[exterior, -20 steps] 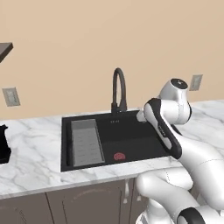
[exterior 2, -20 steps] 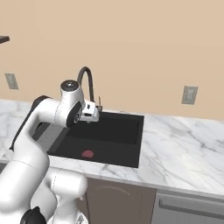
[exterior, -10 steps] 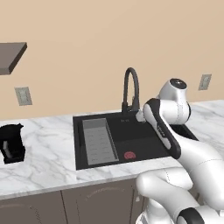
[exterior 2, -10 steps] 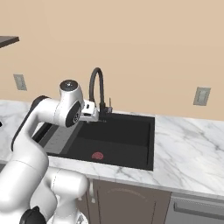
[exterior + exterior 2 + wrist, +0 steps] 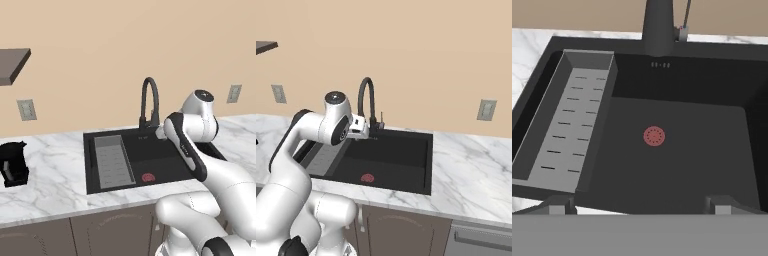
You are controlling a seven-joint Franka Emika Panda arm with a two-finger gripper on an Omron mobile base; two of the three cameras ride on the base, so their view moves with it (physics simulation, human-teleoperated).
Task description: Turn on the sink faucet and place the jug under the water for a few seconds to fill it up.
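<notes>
Hand view: sink (image 5: 677,90) seen from above the near rim, black basin, long axis running 9 to 3 o'clock.
Tray: grey ribbed tray (image 5: 567,125) along the 9 o'clock wall of the basin, long axis 12 to 6 o'clock, a narrow gap between it and that wall.
Drain: red drain ring (image 5: 654,136) near the middle of the basin floor, bare floor on all sides.
Faucet: black tap (image 5: 658,25) stands upright on the 12 o'clock rim; thin lever (image 5: 685,20) just beside its base at 3 o'clock, pointing up.
Spout, left base view: faucet (image 5: 150,102) arches over and its tip points down into the basin; no stream from it.
Jug: black jug (image 5: 12,162) upright on the marble counter (image 5: 55,170), far out at 9 o'clock from the sink (image 5: 150,160), well apart from it; which way its lip points cannot be told.
Gripper: gripper (image 5: 640,205) over the near rim, jaws spread wide, nothing between them; fingertips (image 5: 559,205) apart from the basin.
Gripper, right base view: gripper (image 5: 367,131) just beside the faucet (image 5: 367,102) base, above the sink (image 5: 386,162).
Room: basin floor open at 3 o'clock of the tray.
</notes>
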